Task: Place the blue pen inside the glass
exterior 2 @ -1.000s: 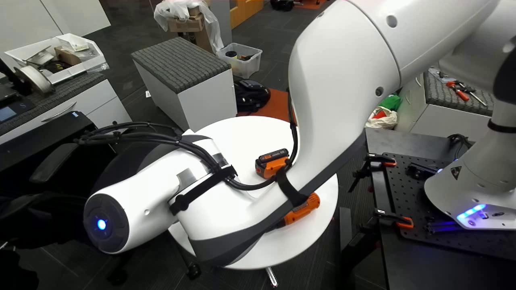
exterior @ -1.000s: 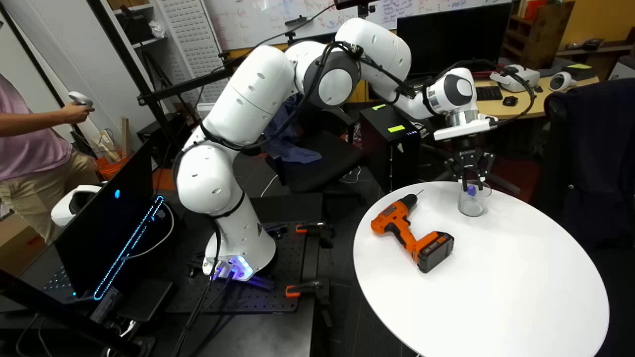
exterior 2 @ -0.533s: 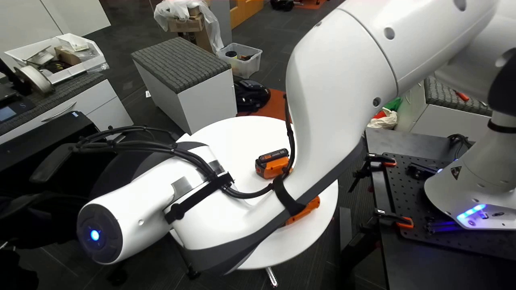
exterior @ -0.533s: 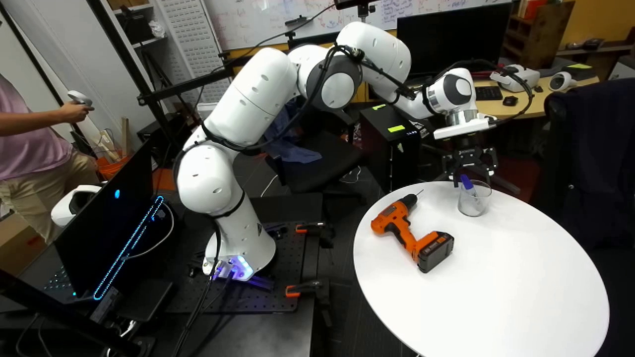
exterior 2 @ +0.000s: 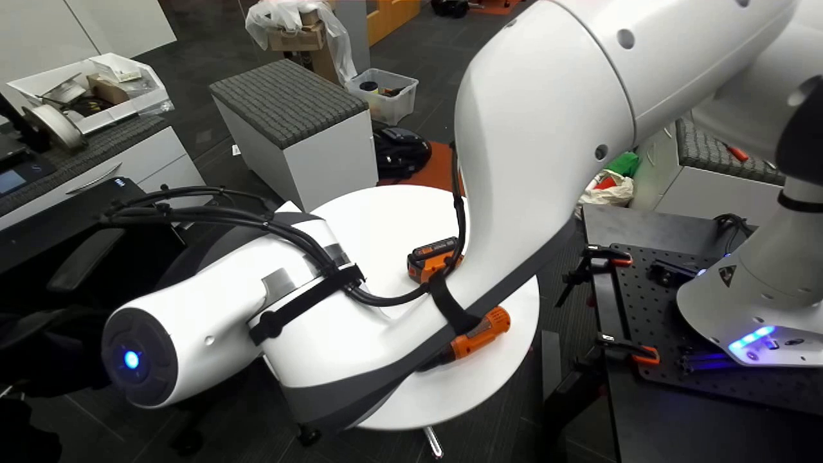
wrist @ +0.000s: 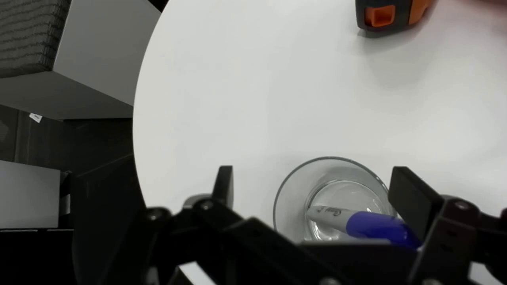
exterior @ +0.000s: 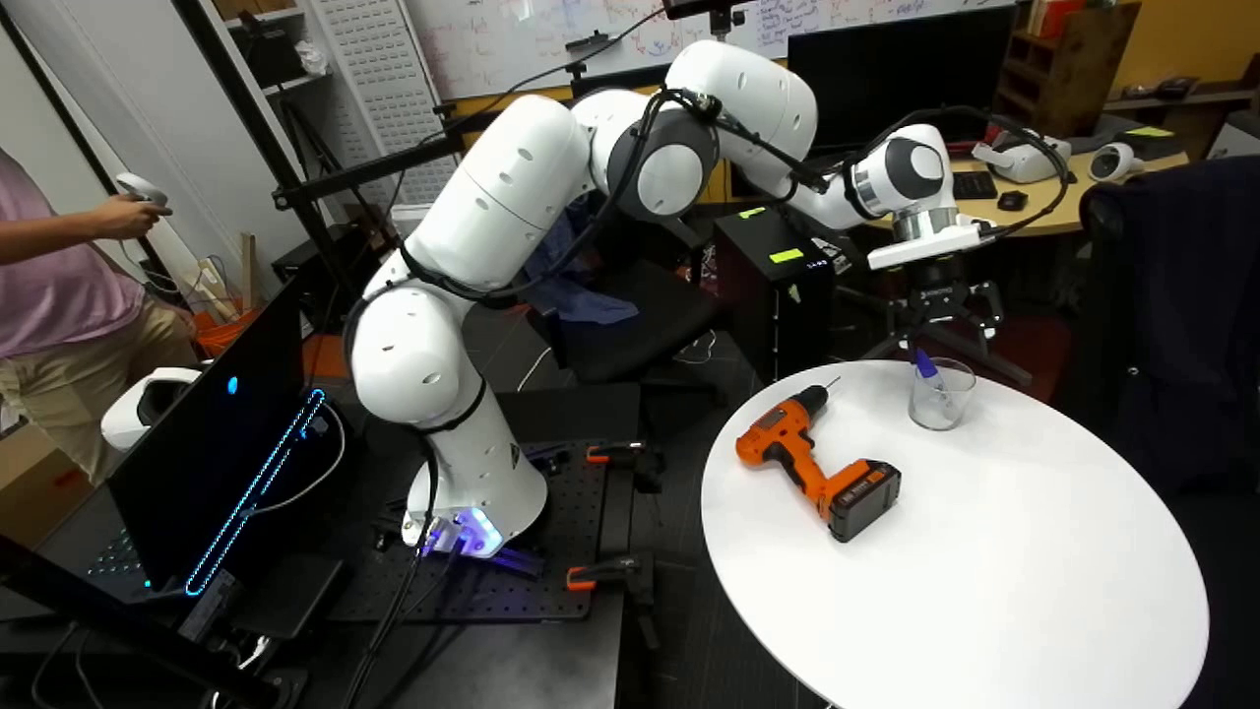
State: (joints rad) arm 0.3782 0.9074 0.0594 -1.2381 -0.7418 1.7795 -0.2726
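Note:
The clear glass (exterior: 947, 414) stands upright near the far edge of the white table. Inside it the blue pen (exterior: 925, 366) leans at a slant, its blue cap above the rim. From above, in the wrist view, the pale barrel of the blue pen (wrist: 328, 215) rests on the bottom of the glass (wrist: 291, 190), cap toward the right finger. My gripper (exterior: 945, 340) is just over the glass, jaws wide apart. In the wrist view the gripper (wrist: 315, 186) has one finger either side of the glass and grips nothing; whether the right finger touches the cap I cannot tell.
An orange-and-black drill (exterior: 812, 458) lies on the white round table (exterior: 984, 591), toward the robot base from the glass. Part of the drill (exterior 2: 479, 334) shows past the arm. A dark chair (exterior: 1162, 325) stands behind the table.
The gripper has opened and let go of the pen, which now leans in the glass. The arm has since risen slightly and shifted a little away from the base.

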